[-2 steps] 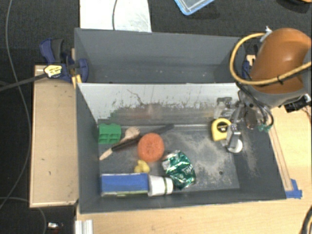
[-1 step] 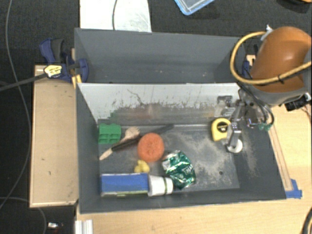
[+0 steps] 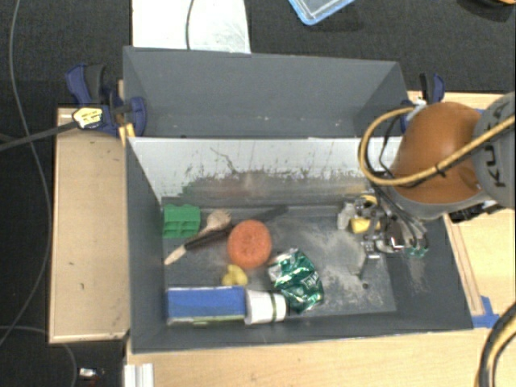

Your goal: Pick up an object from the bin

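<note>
My gripper [image 3: 369,258] hangs low over the bare floor at the right side of the bin, with nothing seen in it. The nearest loose thing is a crumpled green-and-white foil packet [image 3: 296,279], a short way to its left. Beyond that lies a round orange ball [image 3: 249,243]. A white-capped tube [image 3: 264,307] rests at the front, just below the packet.
Further left are a blue box [image 3: 205,305] along the front wall, a small yellow lump [image 3: 235,276], a wooden-handled brush [image 3: 201,234] and a green block [image 3: 181,220]. The arm's orange cover and cables hang over the bin's right wall.
</note>
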`<act>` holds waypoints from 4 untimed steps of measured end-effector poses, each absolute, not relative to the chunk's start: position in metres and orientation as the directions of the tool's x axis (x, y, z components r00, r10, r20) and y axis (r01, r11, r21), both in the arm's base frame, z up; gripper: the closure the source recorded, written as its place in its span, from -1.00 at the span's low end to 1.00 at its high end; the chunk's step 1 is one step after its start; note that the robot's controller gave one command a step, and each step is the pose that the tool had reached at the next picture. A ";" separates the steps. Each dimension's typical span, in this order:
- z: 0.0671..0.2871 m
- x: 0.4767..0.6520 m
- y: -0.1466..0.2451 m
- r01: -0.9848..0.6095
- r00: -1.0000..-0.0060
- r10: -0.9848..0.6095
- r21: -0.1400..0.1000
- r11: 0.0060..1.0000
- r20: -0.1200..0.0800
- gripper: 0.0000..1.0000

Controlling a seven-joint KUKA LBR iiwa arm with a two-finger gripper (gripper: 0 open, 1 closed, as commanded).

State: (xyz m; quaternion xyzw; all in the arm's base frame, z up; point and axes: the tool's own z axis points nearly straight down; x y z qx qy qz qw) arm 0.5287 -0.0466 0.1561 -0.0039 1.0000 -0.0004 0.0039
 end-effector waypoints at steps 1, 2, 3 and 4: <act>0.135 0.504 -0.034 -0.247 -0.969 -0.247 -0.004 0.969 -0.009 -1.00; 0.097 0.489 0.012 -0.279 -0.960 -0.279 -0.004 0.960 -0.010 -1.00; 0.078 0.488 0.041 -0.275 -0.961 -0.275 -0.003 0.961 -0.009 -1.00; 0.070 0.499 0.047 -0.297 -0.955 -0.297 -0.003 0.955 -0.009 1.00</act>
